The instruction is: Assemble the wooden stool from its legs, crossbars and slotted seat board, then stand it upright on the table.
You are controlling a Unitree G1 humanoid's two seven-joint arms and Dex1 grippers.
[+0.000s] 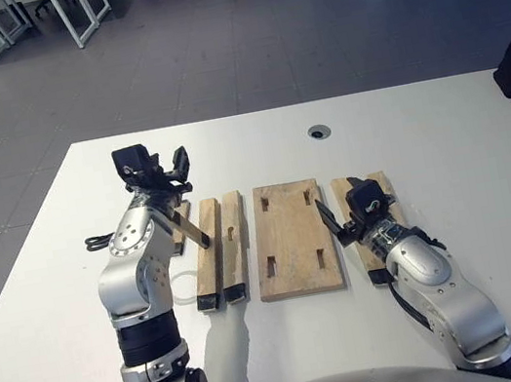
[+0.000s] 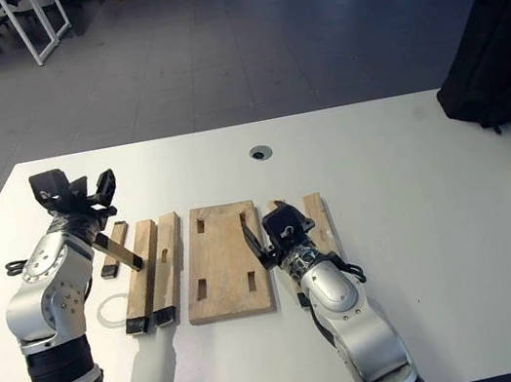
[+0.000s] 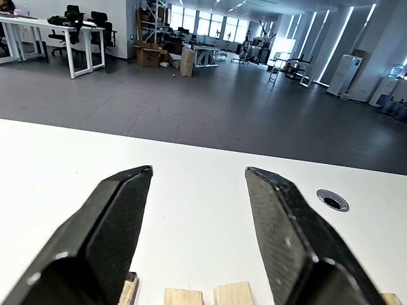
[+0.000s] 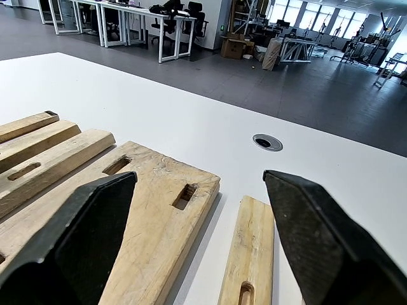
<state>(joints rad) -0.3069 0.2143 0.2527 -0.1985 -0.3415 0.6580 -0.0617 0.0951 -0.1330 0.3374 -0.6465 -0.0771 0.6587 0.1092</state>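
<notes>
— How far along are we?
— Only one crossbar is joined to a leg. The seat board (image 1: 293, 238) lies flat on the table (image 1: 446, 147), with the legs (image 1: 219, 250) loose beside it. Our left gripper (image 1: 157, 164) and right gripper (image 1: 344, 215) both gape empty.

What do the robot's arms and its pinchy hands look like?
The left arm and right arm are shiny silver, with rounded shells and black joints. The left one has a round disc with little holes. Thin black cables loop near the wrists. The left gripper and right gripper are black, with flat, wedge-shaped jaws.
</notes>
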